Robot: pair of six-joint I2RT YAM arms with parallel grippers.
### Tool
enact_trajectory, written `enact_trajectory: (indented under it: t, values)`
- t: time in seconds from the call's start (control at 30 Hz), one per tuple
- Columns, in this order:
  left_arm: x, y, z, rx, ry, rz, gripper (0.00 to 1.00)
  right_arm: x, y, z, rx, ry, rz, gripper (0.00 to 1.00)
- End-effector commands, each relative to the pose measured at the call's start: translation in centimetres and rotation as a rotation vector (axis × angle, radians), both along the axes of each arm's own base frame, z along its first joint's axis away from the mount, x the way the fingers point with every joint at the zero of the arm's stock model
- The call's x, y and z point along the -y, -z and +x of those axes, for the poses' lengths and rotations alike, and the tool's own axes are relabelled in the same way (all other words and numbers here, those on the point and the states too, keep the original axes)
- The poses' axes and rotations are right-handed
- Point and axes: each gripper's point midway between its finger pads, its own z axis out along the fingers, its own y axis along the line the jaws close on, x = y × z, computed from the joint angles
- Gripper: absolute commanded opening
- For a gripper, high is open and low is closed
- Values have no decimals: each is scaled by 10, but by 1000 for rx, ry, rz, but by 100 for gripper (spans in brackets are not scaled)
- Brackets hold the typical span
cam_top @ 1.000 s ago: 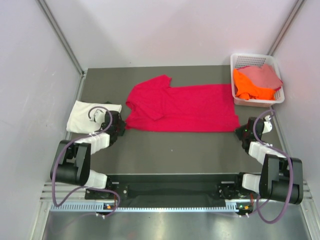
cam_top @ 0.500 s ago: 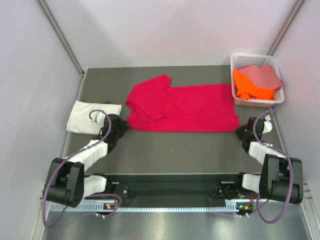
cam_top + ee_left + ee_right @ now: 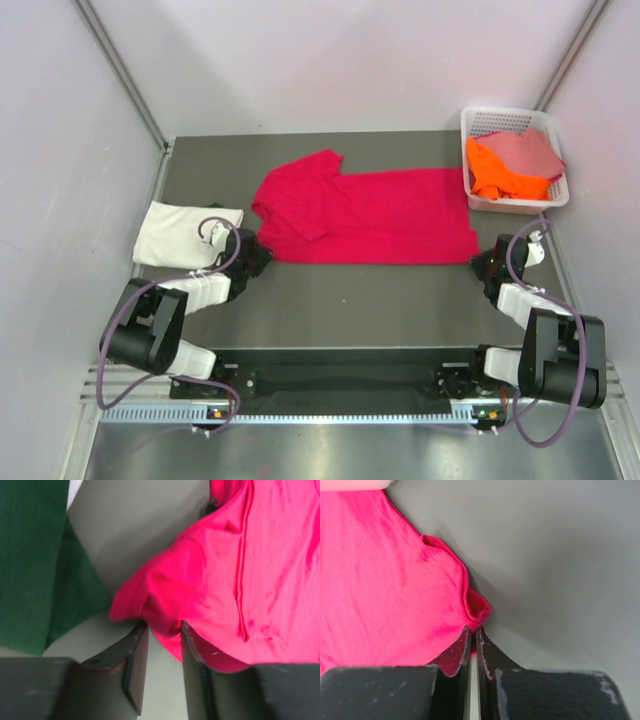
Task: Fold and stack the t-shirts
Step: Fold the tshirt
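Observation:
A crimson-red t-shirt (image 3: 370, 215) lies partly folded on the dark table (image 3: 350, 290), one sleeve pointing to the far left. My left gripper (image 3: 258, 256) is at its near left corner. In the left wrist view the jaws (image 3: 162, 627) stand open with a raised fold of the red shirt (image 3: 250, 570) between the fingertips. My right gripper (image 3: 482, 262) is at the near right corner. In the right wrist view it (image 3: 474, 629) is shut on the hem corner of the red shirt (image 3: 380, 580). A folded cream-white t-shirt (image 3: 180, 232) lies at the left edge.
A white lattice basket (image 3: 497, 117) stands at the far right corner, holding an orange t-shirt (image 3: 505, 172) and a dusty pink one (image 3: 528, 148). Grey walls close in the table on the left, back and right.
My left gripper has moved right, away from the cream-white shirt, to the red shirt's near left corner. The right arm and the shirts have not moved.

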Motion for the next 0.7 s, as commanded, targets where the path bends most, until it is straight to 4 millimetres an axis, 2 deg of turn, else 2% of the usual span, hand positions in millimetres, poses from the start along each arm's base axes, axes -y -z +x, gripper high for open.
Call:
enact_trajectory:
  t: [0.0, 0.03, 0.13, 0.2, 0.3, 0.37, 0.5, 0.67]
  values:
    - [-7, -17, 28, 84, -49, 9, 36, 6, -12, 7, 56, 17, -13, 0]
    - [-14, -17, 32, 86, -69, 14, 31, 6, -13, 8, 58, 15, -12, 0]
    - [-31, -15, 34, 71, -110, 54, 27, 6, -13, 8, 58, 15, -12, 0]
    - [-52, -12, 30, 38, -152, 94, 19, 6, -13, 8, 58, 17, -12, 0]
    - [-82, -16, 19, 21, -232, 153, 18, 7, -15, 8, 63, 21, -13, 0]
    - [-93, -26, 13, 33, -259, 179, 18, 7, -14, 7, 61, 26, -14, 0]
    - [-90, -45, 13, 77, -235, 180, 19, 8, -15, 7, 64, 26, -16, 0]
    - [-61, -55, 14, 120, -120, 78, 29, 7, -16, 7, 64, 23, -16, 0]
